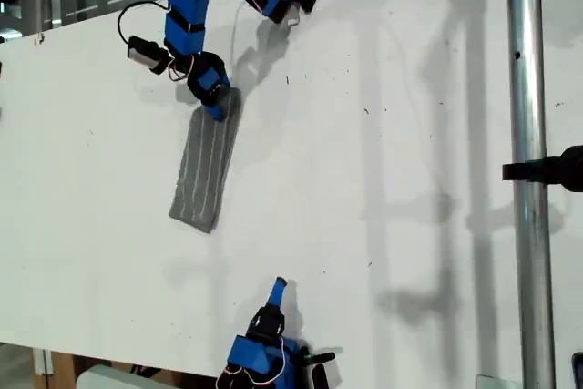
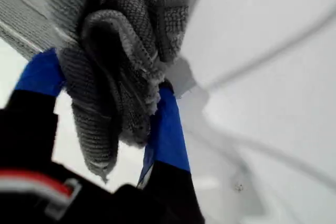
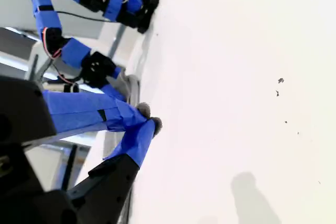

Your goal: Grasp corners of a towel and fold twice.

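Towel (image 1: 206, 170) end in my first gripper (image 1: 216, 97)

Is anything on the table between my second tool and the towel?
Nothing visible. In the exterior view, bare white table lies between my second tool, near the bottom edge, and the folded towel. My first tool is shut on the towel's far end, off that path.

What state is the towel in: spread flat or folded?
Folded: the towel lies as a narrow strip, its far end bunched in my first gripper.
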`<state>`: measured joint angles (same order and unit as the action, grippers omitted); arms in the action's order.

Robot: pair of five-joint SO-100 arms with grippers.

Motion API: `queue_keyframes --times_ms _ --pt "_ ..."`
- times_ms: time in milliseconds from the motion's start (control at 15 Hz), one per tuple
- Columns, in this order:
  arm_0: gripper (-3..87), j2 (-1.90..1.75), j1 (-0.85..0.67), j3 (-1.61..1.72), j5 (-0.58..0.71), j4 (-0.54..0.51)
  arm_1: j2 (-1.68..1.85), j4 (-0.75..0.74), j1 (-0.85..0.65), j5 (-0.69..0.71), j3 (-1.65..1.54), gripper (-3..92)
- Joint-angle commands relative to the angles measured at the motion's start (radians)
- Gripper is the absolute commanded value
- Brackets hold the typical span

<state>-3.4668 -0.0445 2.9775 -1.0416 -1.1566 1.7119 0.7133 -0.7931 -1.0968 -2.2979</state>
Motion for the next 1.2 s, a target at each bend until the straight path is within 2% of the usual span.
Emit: queue_keyframes --times_ms 0,67,200,267,333,467,533,600,800,1067,1133 --pt "-2.8 -0.006 0.012 -0.014 -0.008 -0.005 0.138 0.172 -0.002 0.021 -0.015 -0.2" --pt "-2.8 -0.006 0.017 -0.015 -0.008 -0.005 0.241 0.305 0.038 0.011 -0.044 -0.2" --pt "-2.8 -0.006 0.031 -0.015 -0.012 -0.005 0.502 0.673 0.132 -0.057 -0.043 -0.2" --pt "-2.8 -0.006 0.040 -0.015 -0.015 -0.003 0.611 0.793 0.167 -0.087 -0.026 -0.2" --pt "-2.8 -0.006 0.044 -0.015 -0.017 -0.003 0.669 0.773 0.195 -0.101 -0.018 -0.2" --pt "-2.8 -0.006 0.046 -0.012 -0.014 -0.002 0.624 0.469 0.202 -0.026 0.021 -0.2" --pt "-2.8 -0.006 0.049 -0.017 -0.009 -0.002 0.535 0.357 0.175 0.005 0.063 -0.2" --pt "-2.8 -0.006 0.055 -0.017 -0.012 -0.003 0.396 0.305 0.164 0.035 0.146 -0.2" --pt "-2.8 -0.006 0.058 -0.003 -0.020 0.005 0.081 0.198 0.172 0.066 0.376 -0.2" --pt "-2.8 -0.006 0.060 -0.005 -0.023 0.012 -0.118 0.132 0.193 0.078 0.555 -0.2" --pt "-2.8 -0.006 0.063 -0.003 -0.025 0.014 -0.167 0.137 0.183 0.072 0.580 4.0"
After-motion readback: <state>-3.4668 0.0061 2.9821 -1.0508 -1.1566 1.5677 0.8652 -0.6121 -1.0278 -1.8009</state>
